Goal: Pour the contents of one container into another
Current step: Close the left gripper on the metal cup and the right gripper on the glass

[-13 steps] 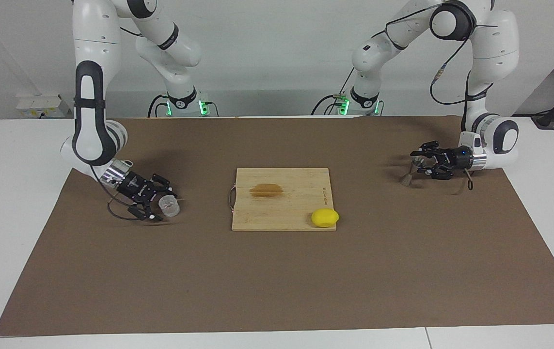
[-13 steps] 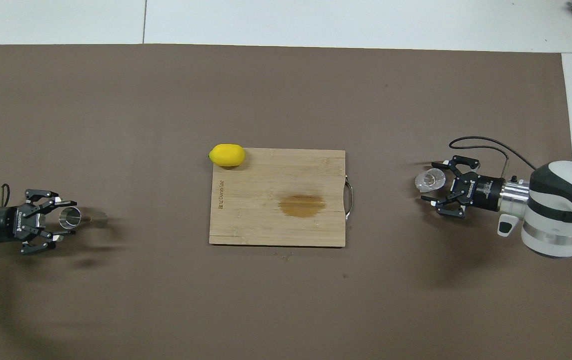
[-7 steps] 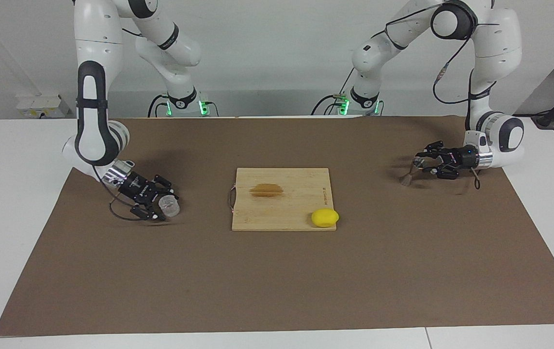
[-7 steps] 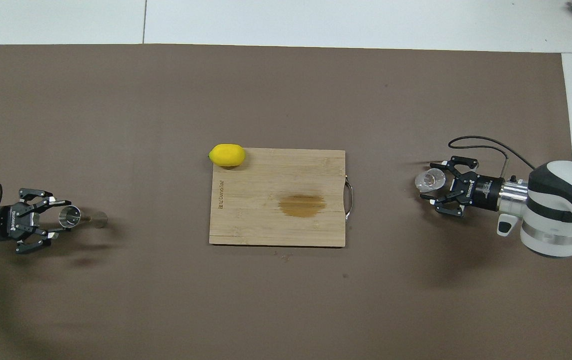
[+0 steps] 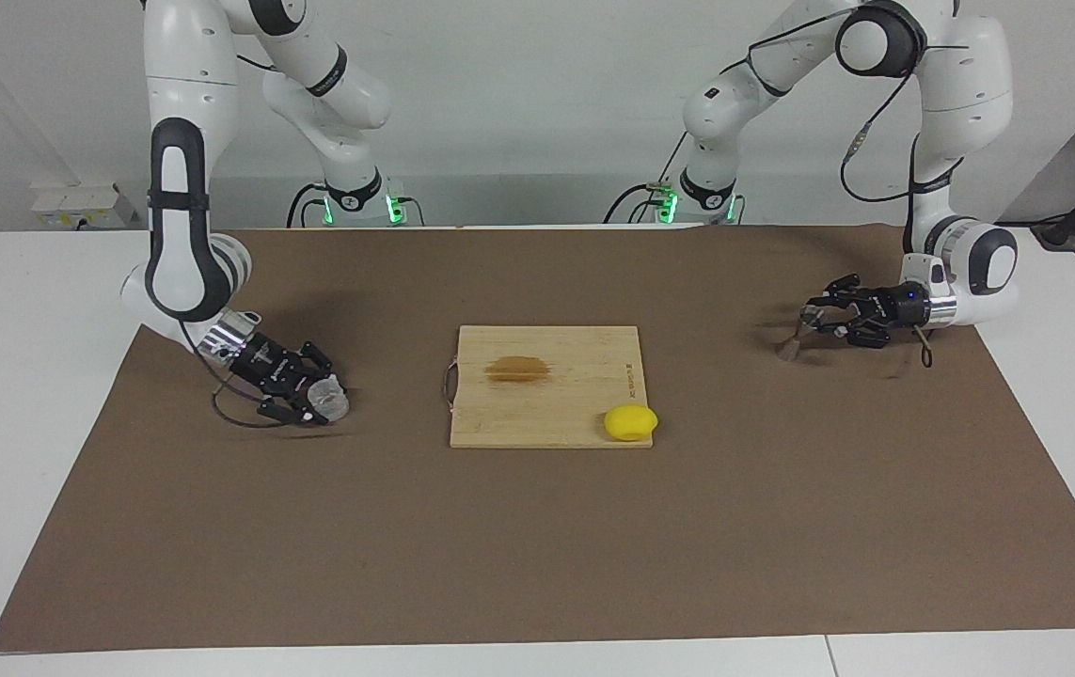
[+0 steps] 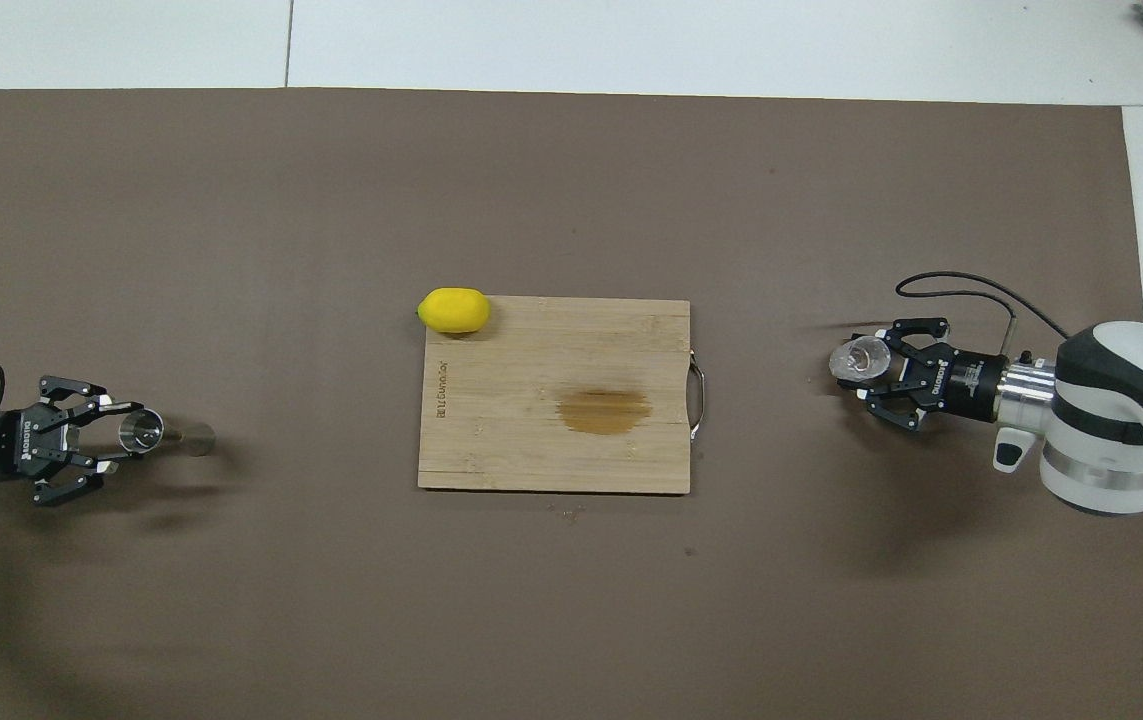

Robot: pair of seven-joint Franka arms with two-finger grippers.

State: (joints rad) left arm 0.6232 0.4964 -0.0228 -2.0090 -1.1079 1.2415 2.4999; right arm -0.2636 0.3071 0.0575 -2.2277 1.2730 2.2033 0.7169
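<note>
both sets of fingers have squeezed in since a moment ago. right gripper (image 5: 330, 400) pinches the clear cup (image 5: 328, 399), low over the brown mat (image 5: 537, 545) at the right arm's end. left gripper (image 5: 812, 318) pinches the metal jigger (image 5: 796, 337) at its own end. at the worktop's (image 5: 29, 301) middle, a lemon (image 5: 630, 422) sits at five o'clock on the cutting board (image 5: 546, 385).

- A white table (image 5: 20, 310) carries a large brown mat (image 5: 537, 527) covering most of its top.
- The tabletop shows a seam (image 6: 289, 45) between panels at the edge farthest from the robots.
- A plain pale wall (image 5: 518, 103) rises at the robots' end.
- A white socket box (image 5: 76, 205) sits low against the wall, toward the right arm's end.
- Light is even, with soft shadows on the mat.
</note>
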